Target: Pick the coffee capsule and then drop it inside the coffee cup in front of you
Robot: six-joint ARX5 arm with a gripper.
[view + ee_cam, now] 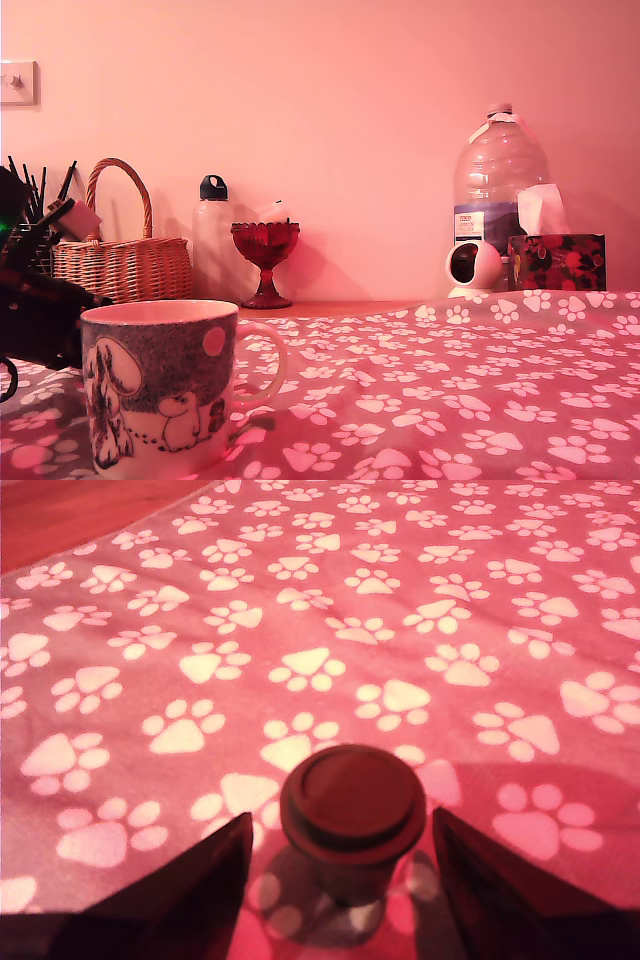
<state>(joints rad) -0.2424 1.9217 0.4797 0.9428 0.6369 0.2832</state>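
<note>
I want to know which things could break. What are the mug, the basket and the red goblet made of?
The mug looks like glazed ceramic: thick rim, smooth printed surface. The basket looks like woven wicker: you can see interlaced strands and a looped handle. The red goblet seems to be cut glass, since it is see-through with facets, though it could be plastic.

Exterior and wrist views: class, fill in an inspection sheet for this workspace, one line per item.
Surface: paw-print cloth, bare wood behind it.
Job's things: coffee capsule upright on the cloth between the open fingers, apparently untouched; coffee cup upright, handle toward the exterior view's right.
Clutter: wicker basket, white bottle, red goblet, large water jug, small white camera, tissue box.
Grippers: gripper open, straddling the capsule.
Cables: dark loop beside the arm.
Surroundings: plain wall, wall switch.
</note>
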